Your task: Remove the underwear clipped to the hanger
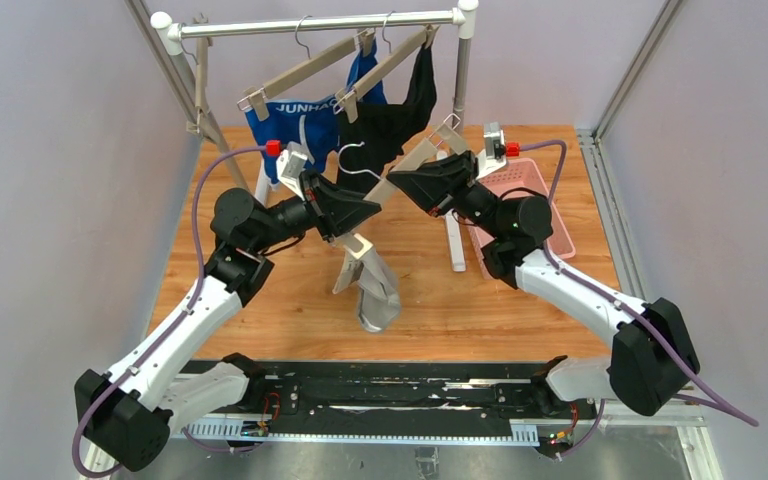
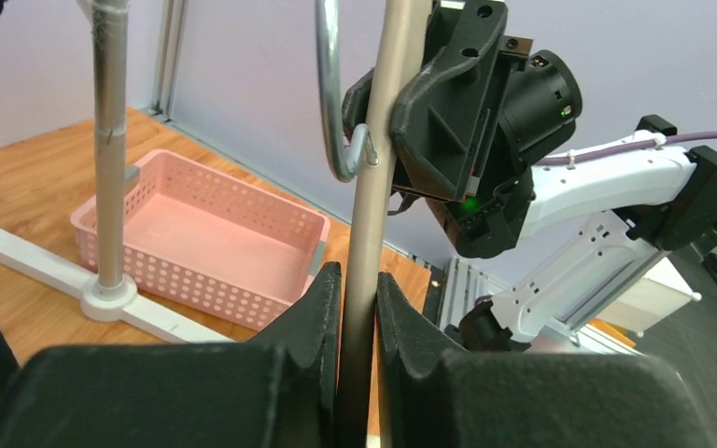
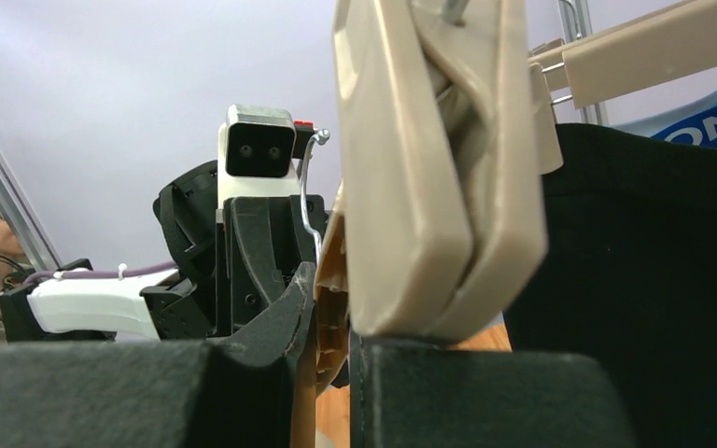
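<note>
Found grey briefs (image 1: 378, 295) at table centre, hanging limp from the low clip (image 1: 357, 248) of a beige hanger (image 1: 422, 155). Could not determine whether the lower edge touches the table (image 1: 480, 310).

Noted the hanger off the rack (image 1: 310, 25), tilted, running from the low clip up toward 1 o'clock, with its wire hook (image 2: 331, 93) free in the air.

Recorded left gripper (image 1: 365, 212) at 11 o'clock of the grey briefs, closed on the hanger bar. Confirmed in the left wrist view, with both fingers (image 2: 313, 308) pressed against the bar.

Recorded right gripper (image 1: 405, 185) at 1 o'clock of the grey briefs, closed on the same bar higher up, just below the upper clip (image 3: 429, 187). Saw a thin beige strip pinched between its fingers in the right wrist view. Noted the 2 grippers nose to nose, just beside each other.

Noted blue briefs (image 1: 290, 120) and black briefs (image 1: 400, 120) at 12 o'clock, each clipped to 1 of 2 rack hangers (image 1: 300, 72) on the rod, black at 3 o'clock of blue, touching.

Noted pink basket (image 1: 540, 180) on the table at 3 o'clock of the right gripper, beside the rack foot.
</note>
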